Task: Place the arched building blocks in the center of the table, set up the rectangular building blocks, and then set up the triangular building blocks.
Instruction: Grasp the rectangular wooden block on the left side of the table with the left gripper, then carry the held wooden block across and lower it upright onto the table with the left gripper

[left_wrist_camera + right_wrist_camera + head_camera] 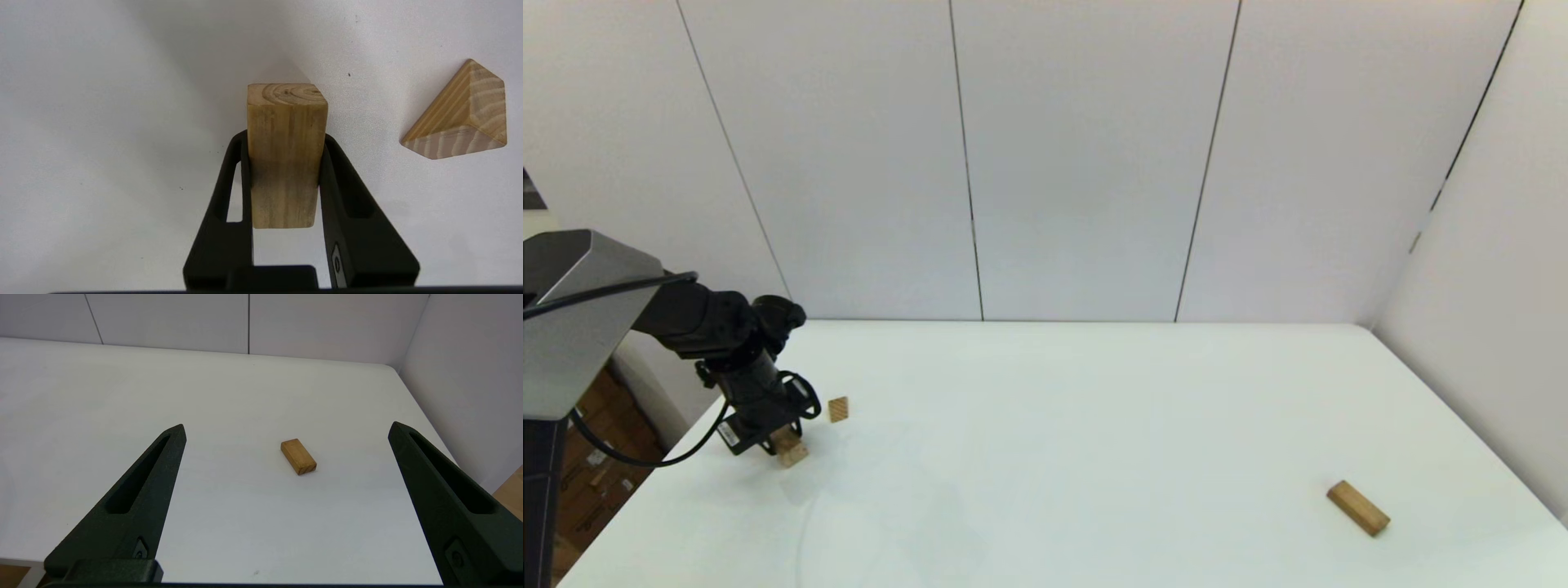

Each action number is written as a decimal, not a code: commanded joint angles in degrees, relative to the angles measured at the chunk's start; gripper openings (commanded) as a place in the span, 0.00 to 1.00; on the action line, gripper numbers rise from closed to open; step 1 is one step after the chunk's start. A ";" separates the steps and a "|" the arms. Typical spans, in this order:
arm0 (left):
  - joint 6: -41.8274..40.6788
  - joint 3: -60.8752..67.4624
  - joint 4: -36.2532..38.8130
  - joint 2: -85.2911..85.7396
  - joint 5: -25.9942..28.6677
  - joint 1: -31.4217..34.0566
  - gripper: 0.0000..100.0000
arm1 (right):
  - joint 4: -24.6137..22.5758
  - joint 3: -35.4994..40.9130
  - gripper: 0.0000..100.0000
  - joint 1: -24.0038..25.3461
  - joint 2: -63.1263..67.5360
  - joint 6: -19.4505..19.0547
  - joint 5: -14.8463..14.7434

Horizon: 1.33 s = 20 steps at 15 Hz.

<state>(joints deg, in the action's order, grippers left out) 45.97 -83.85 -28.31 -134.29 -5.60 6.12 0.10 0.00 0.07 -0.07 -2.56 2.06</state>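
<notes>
Three wooden blocks lie on the smooth white table. At far left, the left gripper clamps the chunky light-wood arched block; the small striped-grain triangular prism lies just beside, unobstructed. The slim tan rectangular bar lies flat near right, before the right gripper, fingers spread.

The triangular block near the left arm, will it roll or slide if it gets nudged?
The triangular block lies on a flat face, so it probably won't roll. It looks like solid wood, likely stiff and light. On the smooth white table a nudge would likely slide it. The left end effector beside it is closed on the arched block.
</notes>
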 commanded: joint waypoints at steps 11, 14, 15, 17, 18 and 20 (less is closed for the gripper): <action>-6.60 0.44 -11.51 14.58 -0.73 -3.92 0.00 | -0.01 0.09 1.00 0.01 -0.01 -0.08 0.05; -14.33 0.70 -17.22 18.45 -0.82 -6.91 0.00 | -0.01 0.09 1.00 0.01 -0.01 -0.08 0.05; -17.49 0.70 -18.36 19.68 -0.73 -7.44 0.00 | -0.01 0.09 1.00 -0.07 -0.01 0.01 0.05; -26.63 0.79 -19.95 22.23 -0.64 -7.61 0.00 | -0.01 0.09 1.00 0.01 -0.01 -0.08 0.05; -32.08 0.79 -20.65 23.55 -0.47 -7.61 0.00 | -0.01 0.09 1.00 -0.07 -0.01 -0.08 0.05; -44.65 1.32 -21.97 25.83 -0.29 -7.79 0.00 | -0.01 0.09 1.00 0.01 -0.01 -0.08 0.05</action>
<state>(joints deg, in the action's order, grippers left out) 13.73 -82.99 -48.87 -112.54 -5.97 -1.43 0.10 0.00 0.05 -0.07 -2.56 2.08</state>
